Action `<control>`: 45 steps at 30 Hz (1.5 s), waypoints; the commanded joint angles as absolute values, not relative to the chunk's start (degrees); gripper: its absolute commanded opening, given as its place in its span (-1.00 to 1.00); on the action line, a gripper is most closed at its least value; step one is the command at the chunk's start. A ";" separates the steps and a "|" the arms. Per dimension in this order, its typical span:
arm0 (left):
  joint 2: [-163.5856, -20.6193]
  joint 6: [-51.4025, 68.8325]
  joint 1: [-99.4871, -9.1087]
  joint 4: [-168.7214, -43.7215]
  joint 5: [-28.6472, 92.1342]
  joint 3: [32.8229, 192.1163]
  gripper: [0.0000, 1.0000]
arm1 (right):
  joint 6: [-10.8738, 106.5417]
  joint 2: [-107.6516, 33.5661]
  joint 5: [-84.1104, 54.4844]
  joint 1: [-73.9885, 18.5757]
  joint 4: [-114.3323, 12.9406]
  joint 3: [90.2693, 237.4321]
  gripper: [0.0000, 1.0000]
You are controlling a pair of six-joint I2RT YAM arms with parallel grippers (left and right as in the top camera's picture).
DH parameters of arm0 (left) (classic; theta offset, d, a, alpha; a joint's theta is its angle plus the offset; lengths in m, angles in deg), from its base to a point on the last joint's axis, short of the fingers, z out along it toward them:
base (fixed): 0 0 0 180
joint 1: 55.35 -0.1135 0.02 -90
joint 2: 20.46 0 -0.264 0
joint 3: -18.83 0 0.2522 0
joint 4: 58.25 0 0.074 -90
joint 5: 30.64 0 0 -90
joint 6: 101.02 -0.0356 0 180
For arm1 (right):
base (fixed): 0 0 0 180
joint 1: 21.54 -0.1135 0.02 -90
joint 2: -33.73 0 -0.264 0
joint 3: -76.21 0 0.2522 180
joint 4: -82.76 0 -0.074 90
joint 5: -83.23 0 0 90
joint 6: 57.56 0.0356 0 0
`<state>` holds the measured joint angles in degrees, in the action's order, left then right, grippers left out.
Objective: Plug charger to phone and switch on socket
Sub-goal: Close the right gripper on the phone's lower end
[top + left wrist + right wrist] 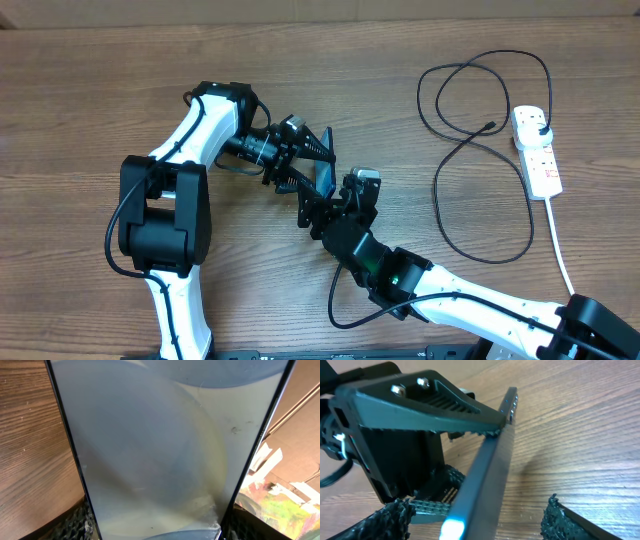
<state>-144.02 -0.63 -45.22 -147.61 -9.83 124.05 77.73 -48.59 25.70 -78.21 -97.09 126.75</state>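
Observation:
The phone (pixel 326 178) is held on edge above the table in mid view. My left gripper (pixel 310 165) is shut on it; in the left wrist view the phone (pixel 160 450) fills the frame between the finger pads (pixel 155 532). My right gripper (pixel 340 205) is open, its pads either side of the phone's thin edge (pixel 485 475) without touching (pixel 480 522). The left finger (pixel 430 400) clamps the phone. The charger's black cable (pixel 440 190) loops at the right, its connector (pixel 490 126) lying free. The white socket (pixel 540 160) lies far right with the plug in its far end.
The socket's thick white cord (pixel 560 240) runs toward the front right edge. The charger loops cover the table between the grippers and the socket. Cardboard and clutter show past the phone in the left wrist view (pixel 290 460).

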 commanded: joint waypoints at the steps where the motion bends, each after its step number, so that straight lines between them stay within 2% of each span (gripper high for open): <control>1: -144.42 -0.72 -45.19 -147.78 -12.04 125.32 -0.10 | 76.86 -50.32 26.64 -78.47 -98.95 128.32 0.67; 4: -144.42 -0.74 -45.19 -147.78 -12.01 125.32 -0.10 | 76.88 -51.61 26.64 -78.47 -100.15 128.32 0.55; 15: -144.42 -0.69 -45.19 -147.80 -11.14 125.32 -0.10 | 75.18 -51.96 26.99 -78.49 -103.36 128.32 0.38; 24: -144.42 -0.69 -45.19 -147.80 -11.14 125.32 -0.10 | 75.20 -51.96 26.99 -78.47 -103.27 128.32 0.15; 45: -144.42 -0.69 -45.19 -147.80 -11.14 125.32 -0.10 | 74.28 -51.96 27.08 -78.47 -102.73 128.32 0.12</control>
